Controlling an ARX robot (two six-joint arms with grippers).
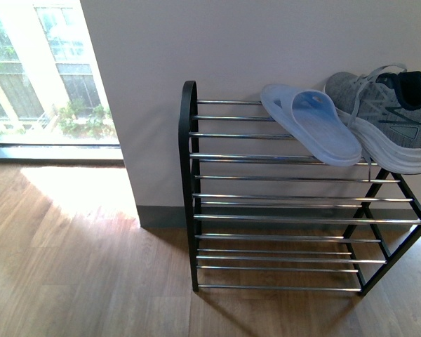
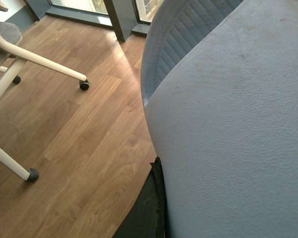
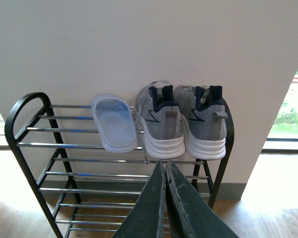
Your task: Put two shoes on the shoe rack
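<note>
Fingers: right point(image 3: 165, 168) clenched empty, left I can't tell; both sneakers point(image 3: 181, 121) racked, reversing could clip their heels.

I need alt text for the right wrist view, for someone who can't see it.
Two grey sneakers sit side by side, heels outward, on the top tier of a black shoe rack, beside a pale blue slide sandal. The right gripper, fingers together, points at them from below.

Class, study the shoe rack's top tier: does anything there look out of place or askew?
Yes. On the shoe rack, the two grey sneakers sit side by side, heels outward. Beside them lies a single pale blue slipper, with no partner on the rack; in the front view it lies angled across the bars rather than square.
</note>
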